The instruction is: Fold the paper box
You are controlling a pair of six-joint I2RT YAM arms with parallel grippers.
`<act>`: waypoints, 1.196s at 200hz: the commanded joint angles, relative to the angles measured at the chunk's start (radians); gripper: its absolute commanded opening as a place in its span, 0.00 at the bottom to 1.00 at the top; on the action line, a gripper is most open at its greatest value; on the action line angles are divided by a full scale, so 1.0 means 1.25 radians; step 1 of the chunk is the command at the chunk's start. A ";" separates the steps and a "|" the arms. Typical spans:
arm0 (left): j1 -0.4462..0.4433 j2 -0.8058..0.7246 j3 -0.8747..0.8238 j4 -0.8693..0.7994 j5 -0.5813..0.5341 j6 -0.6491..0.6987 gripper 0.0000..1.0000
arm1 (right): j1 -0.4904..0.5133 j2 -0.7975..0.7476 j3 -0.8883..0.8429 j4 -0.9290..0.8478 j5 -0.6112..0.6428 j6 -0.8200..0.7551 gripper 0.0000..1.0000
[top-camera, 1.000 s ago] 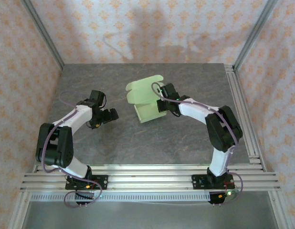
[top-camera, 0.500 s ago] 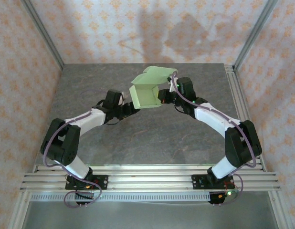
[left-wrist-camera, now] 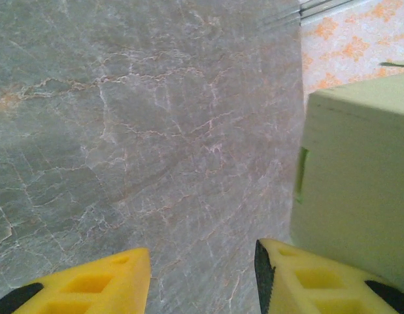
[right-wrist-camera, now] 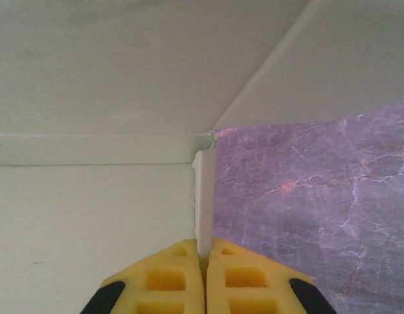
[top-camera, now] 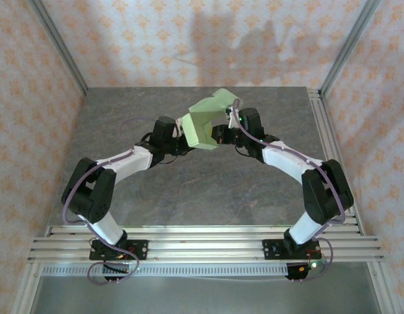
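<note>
Right yellow fingers [right-wrist-camera: 166, 278] are clamped on the edge of a pale-green paper box [top-camera: 202, 129]; left fingers [left-wrist-camera: 306, 281] are held partly apart, empty.

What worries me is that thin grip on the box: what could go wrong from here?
1. The right gripper pinches only a thin edge of the box, which looks lifted off the table; the card could slip out or tear.
2. The left gripper is open with table, not card, between its fingers; the box sits beside one finger. Closing there could miss the box or dent its wall.
</note>
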 commanded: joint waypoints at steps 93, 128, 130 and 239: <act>-0.022 0.023 0.085 0.064 0.020 -0.030 0.47 | 0.111 0.053 0.041 -0.133 0.139 -0.182 0.07; -0.023 0.028 0.102 0.071 0.024 -0.035 0.47 | 0.128 0.059 0.044 -0.156 0.184 -0.227 0.07; -0.022 0.027 0.101 0.071 0.024 -0.036 0.47 | 0.128 0.059 0.044 -0.158 0.186 -0.228 0.07; 0.000 -0.014 -0.028 0.006 -0.030 0.018 0.56 | 0.082 -0.053 0.013 -0.132 0.231 -0.171 0.00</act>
